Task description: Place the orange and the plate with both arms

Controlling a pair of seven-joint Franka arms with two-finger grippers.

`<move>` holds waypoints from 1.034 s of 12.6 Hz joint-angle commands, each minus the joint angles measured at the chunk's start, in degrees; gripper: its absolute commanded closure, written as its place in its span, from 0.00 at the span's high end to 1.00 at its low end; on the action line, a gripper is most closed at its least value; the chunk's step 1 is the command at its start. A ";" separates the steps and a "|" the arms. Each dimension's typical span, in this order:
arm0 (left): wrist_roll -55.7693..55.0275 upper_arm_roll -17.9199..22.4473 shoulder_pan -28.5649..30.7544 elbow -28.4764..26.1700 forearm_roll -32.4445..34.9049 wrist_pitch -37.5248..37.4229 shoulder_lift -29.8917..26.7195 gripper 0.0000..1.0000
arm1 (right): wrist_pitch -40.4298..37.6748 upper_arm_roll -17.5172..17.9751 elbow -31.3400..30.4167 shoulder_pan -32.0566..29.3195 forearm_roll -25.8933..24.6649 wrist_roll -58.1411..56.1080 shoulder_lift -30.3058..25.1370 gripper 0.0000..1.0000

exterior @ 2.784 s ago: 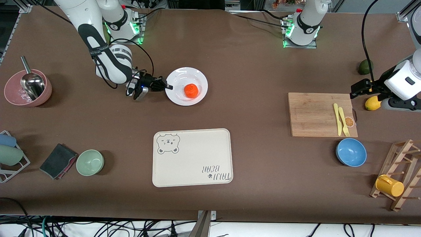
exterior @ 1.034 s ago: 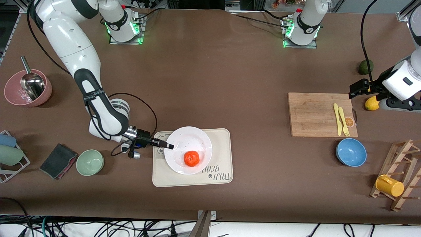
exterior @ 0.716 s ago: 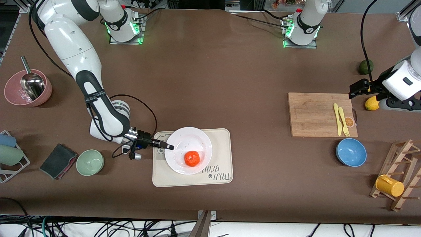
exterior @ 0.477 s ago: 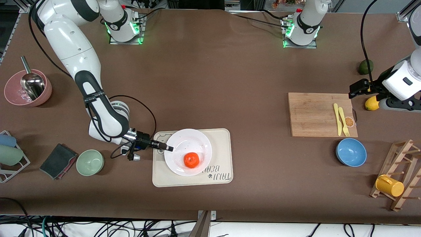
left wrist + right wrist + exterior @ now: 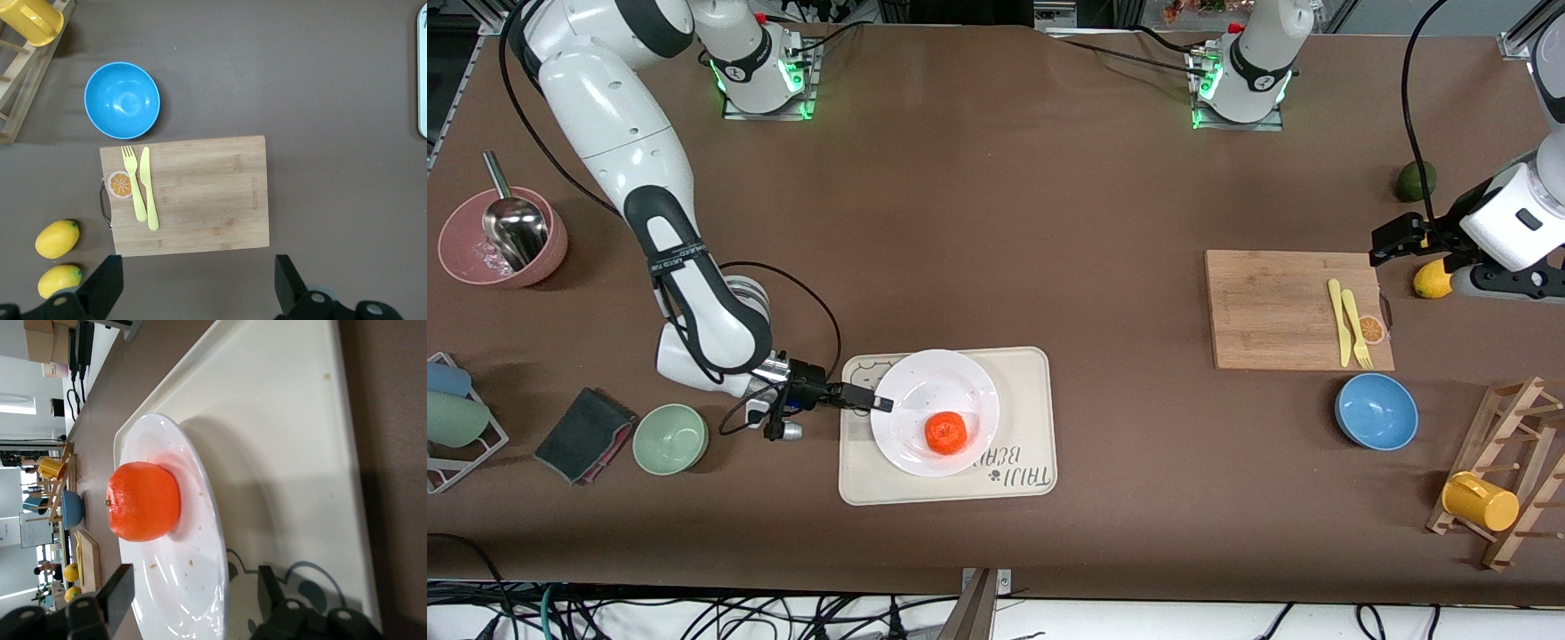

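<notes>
- The brown-covered table (image 5: 1049,222) is filling the front view, with both white Franka arms reaching out from their bases along the upper edge.
- The right arm is stretching down into the lower middle of the frame; the left arm is waiting at its own end of the table.
- The rectangular cream tray with a bear drawing (image 5: 1023,373) is lying in the lower centre of the frame.
- The rectangular wooden cutting board (image 5: 1272,311) is sitting at mid-height toward the left arm's end.
- The round white glossy plate (image 5: 960,378) is resting on the tray, covering the half toward the right arm's end.
- The right gripper (image 5: 876,404) is hanging low at the plate's rim, over the bear drawing; its wrist view shows the jaws spread wide, the rim lying between them and gripped by neither.
- The left gripper (image 5: 1392,242) is hovering over the table just beside the board's upper corner, jaws spread wide and holding nothing.
- The small red-orange orange (image 5: 946,432) is sitting on the plate, near its middle.
</notes>
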 commanded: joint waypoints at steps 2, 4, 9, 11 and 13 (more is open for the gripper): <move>0.39 -0.02 -0.32 0.11 0.99 -0.58 -0.47 1.00 | -3.37 0.01 0.27 -0.58 -8.48 4.42 -1.88 0.99; 0.39 -0.02 -0.32 0.11 0.99 -0.58 -0.47 1.00 | -6.45 -0.16 2.01 -1.02 -11.84 6.02 -2.68 0.99; 0.39 -0.02 -0.23 0.10 0.99 -0.58 -0.47 1.00 | -16.54 -3.58 2.21 -1.02 -23.69 11.27 -8.11 0.99; 0.39 -0.02 -0.32 0.02 0.99 -0.58 -0.47 1.00 | -21.64 -5.95 0.28 -1.11 -29.14 15.23 -13.11 0.99; 0.39 -0.02 -0.23 0.02 0.99 -0.58 -0.47 1.00 | -26.73 -8.93 -2.27 -1.19 -35.20 16.92 -18.74 0.99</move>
